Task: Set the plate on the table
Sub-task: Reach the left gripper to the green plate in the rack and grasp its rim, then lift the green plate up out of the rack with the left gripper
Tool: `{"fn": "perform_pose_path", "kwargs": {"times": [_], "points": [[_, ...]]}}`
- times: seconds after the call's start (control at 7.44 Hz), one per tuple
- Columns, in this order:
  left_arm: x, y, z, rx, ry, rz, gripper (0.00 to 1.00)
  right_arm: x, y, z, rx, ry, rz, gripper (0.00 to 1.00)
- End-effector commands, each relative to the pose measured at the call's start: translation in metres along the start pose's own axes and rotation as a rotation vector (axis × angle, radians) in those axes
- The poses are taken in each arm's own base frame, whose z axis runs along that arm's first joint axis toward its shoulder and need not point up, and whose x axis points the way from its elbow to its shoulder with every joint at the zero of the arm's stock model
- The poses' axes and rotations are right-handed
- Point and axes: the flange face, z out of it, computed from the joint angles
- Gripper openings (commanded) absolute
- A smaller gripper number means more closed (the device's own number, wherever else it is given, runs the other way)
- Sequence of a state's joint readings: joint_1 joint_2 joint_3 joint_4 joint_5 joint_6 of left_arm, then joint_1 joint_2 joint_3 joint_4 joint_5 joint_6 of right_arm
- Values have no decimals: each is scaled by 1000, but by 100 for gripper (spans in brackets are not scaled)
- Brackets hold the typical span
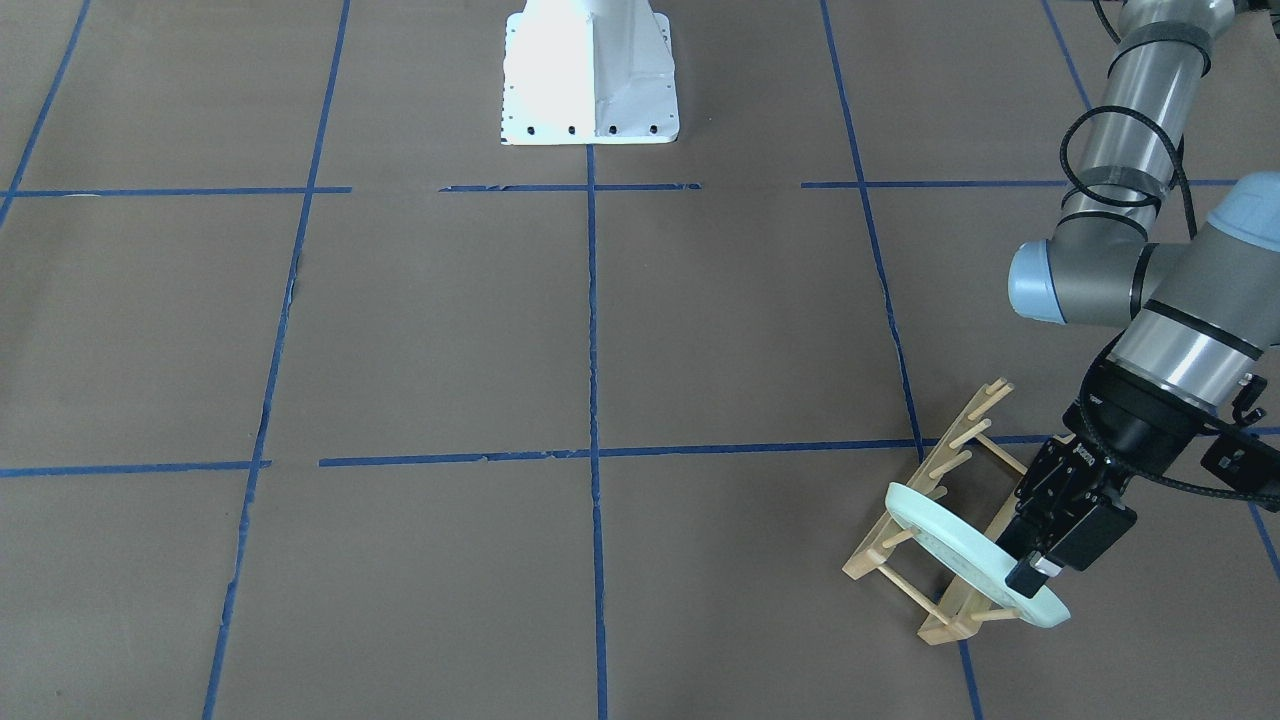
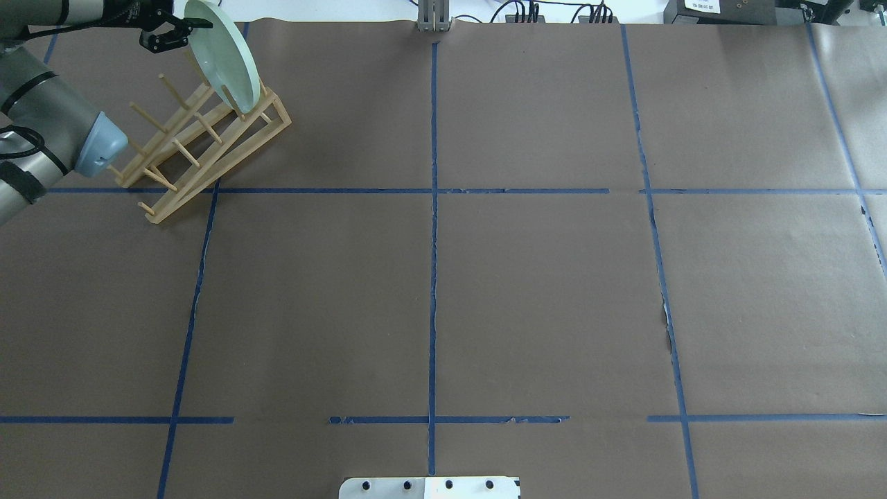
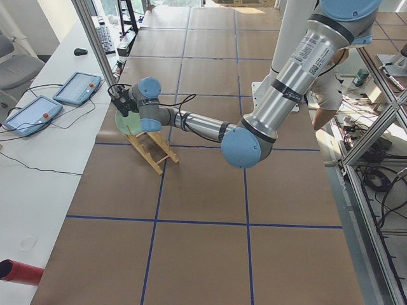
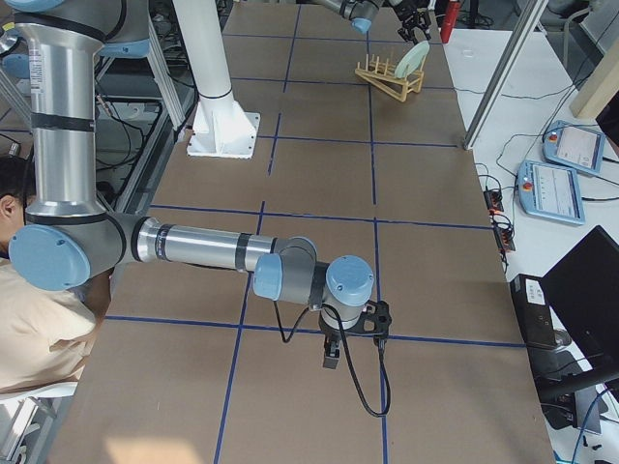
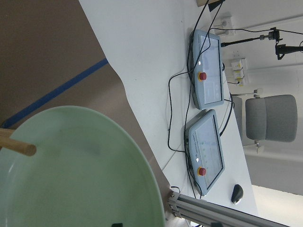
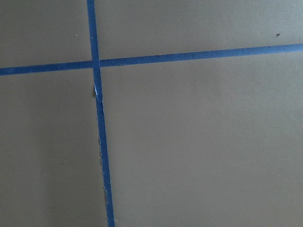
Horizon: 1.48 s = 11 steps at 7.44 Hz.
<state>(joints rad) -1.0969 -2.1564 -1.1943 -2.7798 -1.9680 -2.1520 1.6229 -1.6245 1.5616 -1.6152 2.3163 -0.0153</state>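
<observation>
Underneath, the surface (image 2: 540, 291) is brown paper ruled into big squares by blue tape. Past its edge runs a white desk (image 5: 151, 56) carrying two control tablets (image 5: 208, 71), with a grey chair (image 5: 270, 118) beside it.

The wooden rack (image 2: 201, 145) sits in my far left corner, close to the paper's edge. From there, taped squares spread towards my white base (image 1: 590, 75).

The plate (image 2: 225, 59) stands tilted among the rack's end pegs, and my left end effector (image 1: 1030, 580) is closing on its upper rim.

My left wrist camera cuts the plate off, showing only part of its face and one peg. My right end effector (image 4: 330, 356) hangs low over a tape crossing, its fingers apart.
</observation>
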Motion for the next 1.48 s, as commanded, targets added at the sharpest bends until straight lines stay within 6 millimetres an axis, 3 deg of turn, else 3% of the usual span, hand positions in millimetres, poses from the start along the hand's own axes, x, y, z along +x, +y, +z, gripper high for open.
{"fn": "perform_pose_path", "kwargs": {"times": [0.0,0.13,0.27,0.4,0.54,0.94,1.07,1.34], "points": [[0,0,0,1,-2,1,35,0,0,0,0,0,0,100],[0,0,0,1,-2,2,12,0,0,0,0,0,0,100],[2,2,0,-2,3,9,0,0,0,0,0,0,0,100],[6,3,-4,-4,12,9,0,0,0,0,0,0,0,100],[26,5,-21,-11,50,21,0,0,0,0,0,0,0,100],[91,-4,-101,-69,137,-26,0,0,0,0,0,0,0,100],[101,16,-117,-127,121,-32,0,0,0,0,0,0,0,100],[129,82,-118,-130,-41,-59,0,0,0,0,0,0,0,100]]}}
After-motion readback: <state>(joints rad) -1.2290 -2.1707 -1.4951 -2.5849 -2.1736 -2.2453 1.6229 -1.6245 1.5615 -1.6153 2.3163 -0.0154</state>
